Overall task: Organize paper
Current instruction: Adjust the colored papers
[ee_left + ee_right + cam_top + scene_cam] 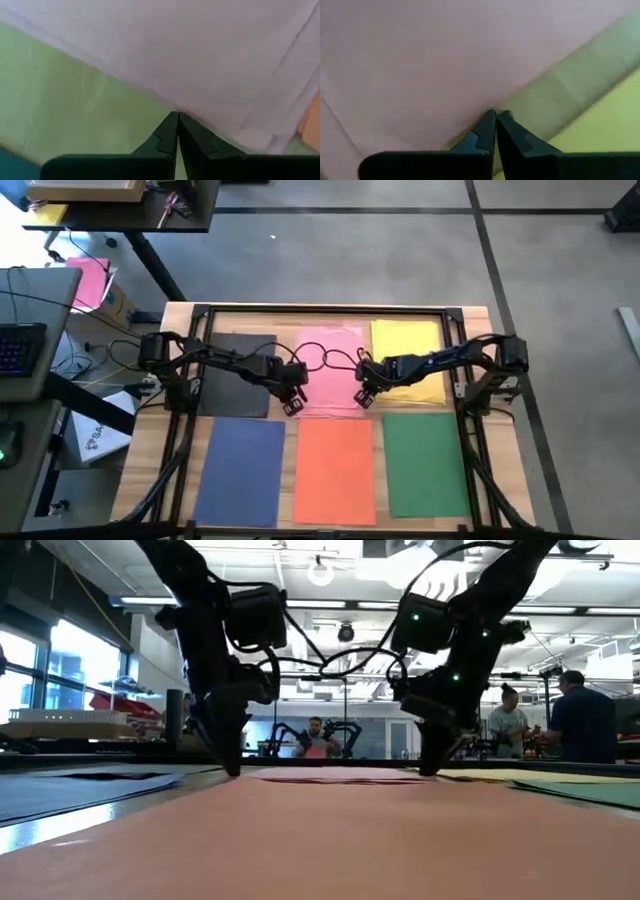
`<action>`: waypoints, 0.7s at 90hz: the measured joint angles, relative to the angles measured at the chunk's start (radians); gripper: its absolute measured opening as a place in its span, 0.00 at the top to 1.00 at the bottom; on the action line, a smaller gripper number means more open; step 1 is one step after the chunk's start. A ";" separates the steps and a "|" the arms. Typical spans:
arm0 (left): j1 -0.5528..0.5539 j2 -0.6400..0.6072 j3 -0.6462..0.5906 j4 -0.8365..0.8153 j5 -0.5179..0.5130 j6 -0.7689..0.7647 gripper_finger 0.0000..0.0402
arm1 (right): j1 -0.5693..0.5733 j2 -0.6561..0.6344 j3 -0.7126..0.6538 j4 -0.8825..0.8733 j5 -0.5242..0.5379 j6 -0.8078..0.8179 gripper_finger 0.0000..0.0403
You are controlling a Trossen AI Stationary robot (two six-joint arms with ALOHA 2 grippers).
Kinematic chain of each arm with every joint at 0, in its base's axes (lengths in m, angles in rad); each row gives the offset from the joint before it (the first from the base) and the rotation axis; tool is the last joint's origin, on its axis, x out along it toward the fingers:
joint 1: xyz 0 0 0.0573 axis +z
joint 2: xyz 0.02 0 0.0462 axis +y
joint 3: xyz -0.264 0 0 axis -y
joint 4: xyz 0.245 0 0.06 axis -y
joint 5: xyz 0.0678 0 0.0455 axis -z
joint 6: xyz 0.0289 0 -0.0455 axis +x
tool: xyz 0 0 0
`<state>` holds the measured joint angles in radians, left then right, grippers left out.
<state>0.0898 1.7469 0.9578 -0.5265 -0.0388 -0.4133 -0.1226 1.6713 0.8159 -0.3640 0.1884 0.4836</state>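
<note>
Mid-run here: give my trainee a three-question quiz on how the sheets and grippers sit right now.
1. True or false: both grippers are down at the near corners of the pink sheet.
2. Which sheet lies directly in front of the pink one? A) blue sheet B) orange sheet C) green sheet
3. Name the two sheets flanking the pink one in the far row.

Key
1. True: the left gripper and right gripper are shut at its corners.
2. B
3. Dark grey sheet on the left, yellow sheet on the right.
</note>
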 joint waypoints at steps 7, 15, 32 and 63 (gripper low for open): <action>0.002 -0.009 0.021 -0.049 -0.030 0.019 1.00 | 0.011 -0.037 -0.002 -0.012 0.020 -0.002 1.00; 0.025 -0.015 0.068 -0.044 -0.066 0.058 1.00 | 0.035 -0.081 -0.001 0.005 -0.001 -0.030 1.00; 0.168 -0.016 0.112 0.062 -0.101 0.166 1.00 | 0.107 -0.078 0.001 0.136 -0.137 -0.092 1.00; 0.485 0.059 0.115 0.428 0.005 0.322 1.00 | 0.179 0.046 0.001 0.328 -0.231 -0.125 1.00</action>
<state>0.5746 1.8058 1.0729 -0.0987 -0.0333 -0.0917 0.0565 1.7169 0.8173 -0.0360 -0.0427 0.3587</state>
